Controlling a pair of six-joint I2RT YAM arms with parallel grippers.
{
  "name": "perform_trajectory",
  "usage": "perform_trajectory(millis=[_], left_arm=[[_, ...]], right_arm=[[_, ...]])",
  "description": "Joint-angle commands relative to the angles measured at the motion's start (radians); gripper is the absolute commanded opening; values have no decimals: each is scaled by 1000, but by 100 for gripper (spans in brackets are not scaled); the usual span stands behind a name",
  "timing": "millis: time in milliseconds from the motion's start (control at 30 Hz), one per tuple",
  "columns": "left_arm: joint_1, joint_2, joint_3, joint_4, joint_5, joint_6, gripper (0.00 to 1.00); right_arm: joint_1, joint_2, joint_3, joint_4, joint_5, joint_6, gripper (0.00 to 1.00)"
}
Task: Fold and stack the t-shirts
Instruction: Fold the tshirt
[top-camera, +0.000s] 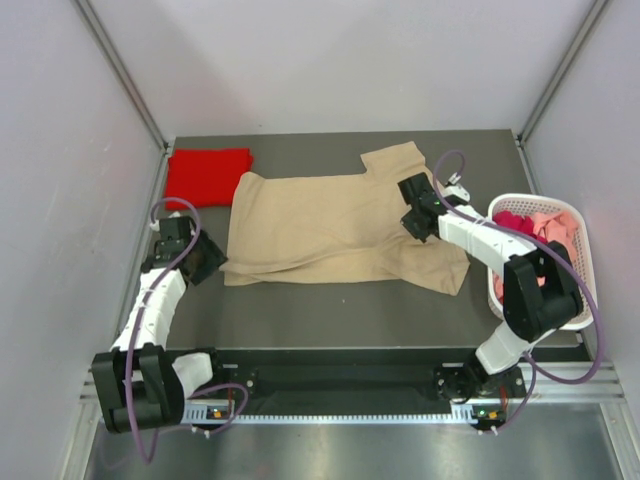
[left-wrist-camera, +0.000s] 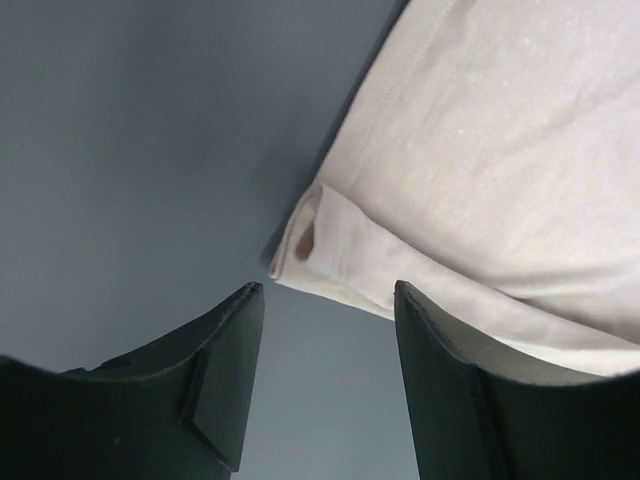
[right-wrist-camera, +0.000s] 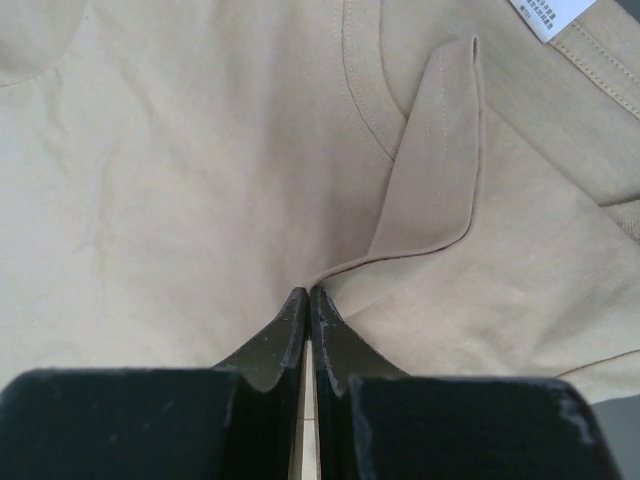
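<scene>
A tan, short-sleeved cloth t-shirt is spread flat mid-table. A fold by its collar is pinched in the closed right gripper. The left gripper is held open and empty at the hem corner. A folded bright red t-shirt is laid far left on the dark grey table.

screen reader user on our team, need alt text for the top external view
A tan short-sleeved cloth t-shirt lies spread on a dark grey table, the right pincer shut on it near the collar and the left pincer open beside its hem corner. A folded bright red t-shirt lies far left; a white slotted plastic basket of pink and red cloth stands right.
</scene>
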Motion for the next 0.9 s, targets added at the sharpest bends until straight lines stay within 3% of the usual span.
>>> perform_trajectory(millis=[0,200,467,867], left_arm=[[-5,-22,-18,31,60,-67,60],[-4,4,-64,134,96,-157,62],[-5,156,26,135,65,-154,62],[-5,70,-53,102,-36,-116,54]], right_arm=[[-17,7,39,19,18,-15,0],[-24,-1,22,31,6,-26,0],[-37,-16,18,39,15,-52,0],[-42,57,108,34,-6,-147,0]])
